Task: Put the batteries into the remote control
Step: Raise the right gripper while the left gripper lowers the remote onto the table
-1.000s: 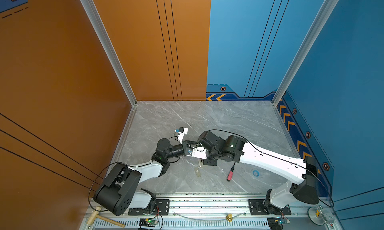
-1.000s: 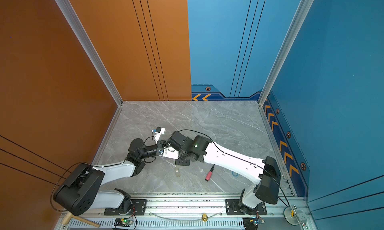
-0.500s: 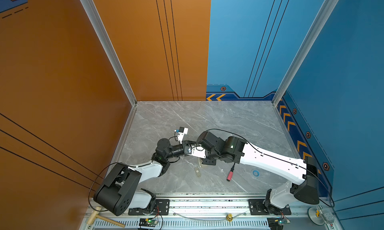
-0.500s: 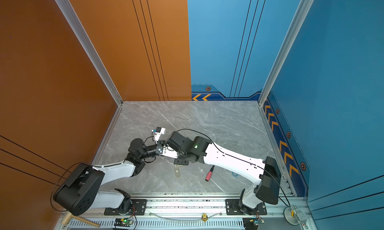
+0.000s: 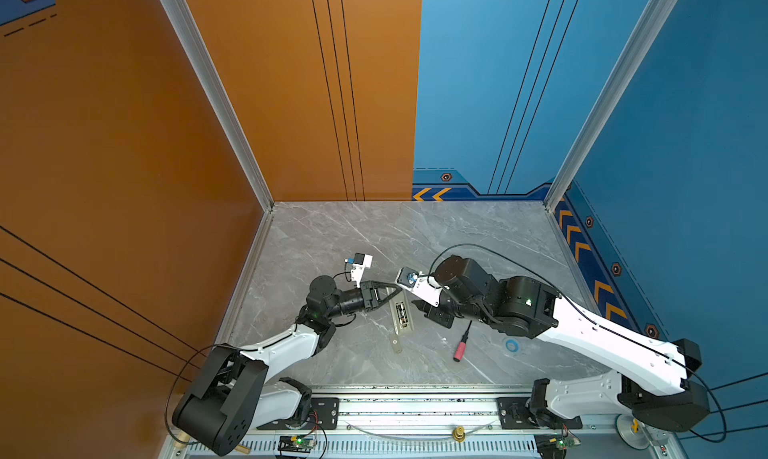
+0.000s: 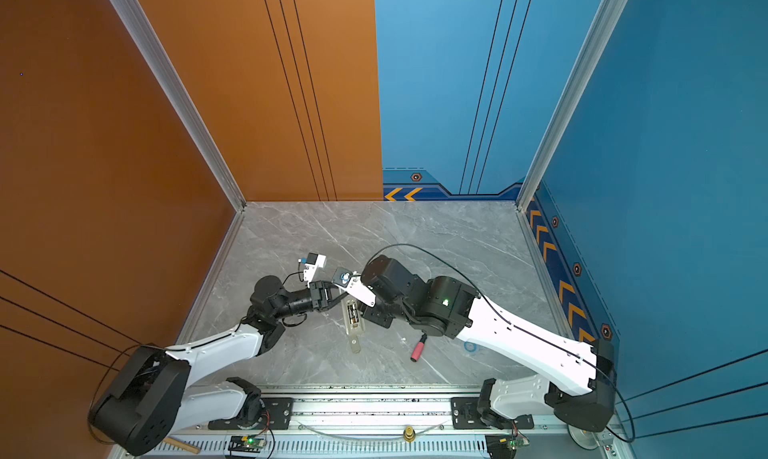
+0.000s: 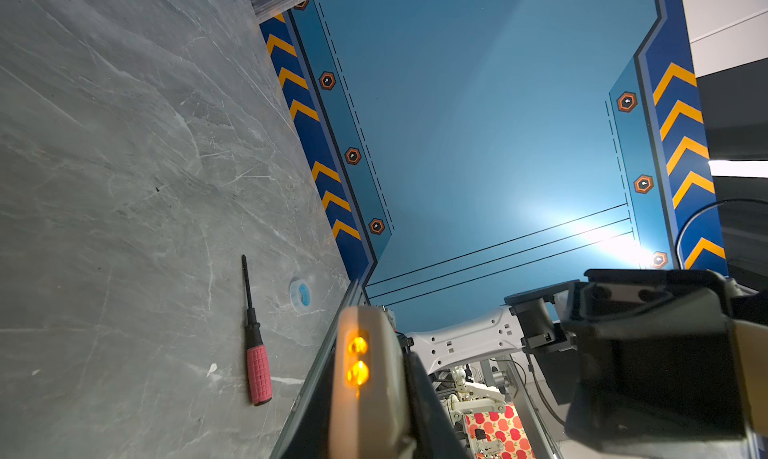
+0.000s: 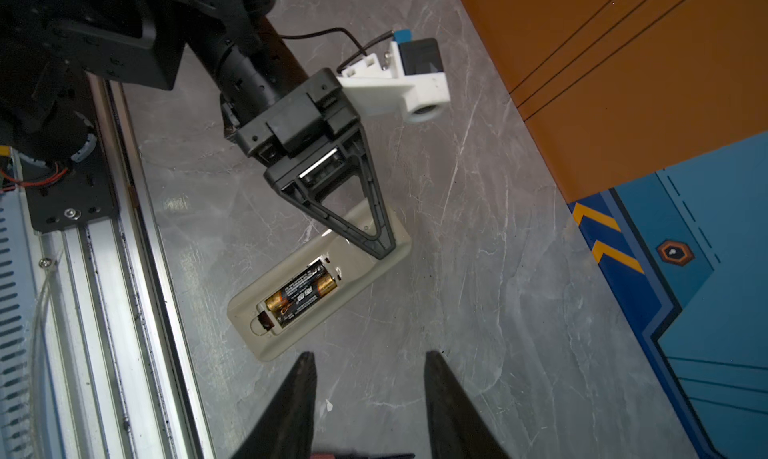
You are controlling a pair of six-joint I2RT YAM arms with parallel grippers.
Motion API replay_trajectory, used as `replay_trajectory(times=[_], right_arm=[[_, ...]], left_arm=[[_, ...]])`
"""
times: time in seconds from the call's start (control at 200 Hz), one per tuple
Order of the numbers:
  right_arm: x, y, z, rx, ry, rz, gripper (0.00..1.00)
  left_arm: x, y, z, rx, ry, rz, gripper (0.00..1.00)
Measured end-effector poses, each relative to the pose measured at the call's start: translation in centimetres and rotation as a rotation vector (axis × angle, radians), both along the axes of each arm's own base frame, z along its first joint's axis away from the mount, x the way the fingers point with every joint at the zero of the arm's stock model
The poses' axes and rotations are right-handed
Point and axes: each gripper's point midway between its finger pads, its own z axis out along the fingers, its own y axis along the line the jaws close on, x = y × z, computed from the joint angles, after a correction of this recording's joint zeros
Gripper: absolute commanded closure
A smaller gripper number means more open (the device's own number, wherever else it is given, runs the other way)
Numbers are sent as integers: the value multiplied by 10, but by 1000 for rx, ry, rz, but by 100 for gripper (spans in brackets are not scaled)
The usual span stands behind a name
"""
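Right gripper (image 8: 368, 398) jaws apart, empty | left gripper (image 8: 380, 245) pinched on remote (image 8: 320, 280) end | batteries (image 8: 301, 293) seated | next: fit cover

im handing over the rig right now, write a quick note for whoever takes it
Left gripper: shut, tips pressed on one end of the remote control, holding it back-up above the table.
Right gripper: open, empty, just off the remote's other end.
Batteries: both lie side by side in the recess.
Done: batteries loaded.
Left: check seating; the recess is uncovered. A small pale piece on the table may be its cover.
Screwdriver lies unused near the right arm.
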Motion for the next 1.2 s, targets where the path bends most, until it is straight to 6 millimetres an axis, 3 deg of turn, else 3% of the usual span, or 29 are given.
replay_trajectory(times=[0.175,0.315,0.506,0.741,1.201], right_arm=[[6,-19,-12,0,72,-171,23],[5,-28,-22,17,143,-279,14],[3,-32,-46,36,243,-407,11],[-2,-28,-98,-14,348,-532,9],[-8,7,-175,-8,495,-627,7]], left_arm=[[3,12,-1,20,-4,53,100],[7,22,-5,45,2,95,100],[12,40,-15,98,30,176,100],[9,63,-30,200,54,265,100],[15,110,-60,314,148,411,100]])
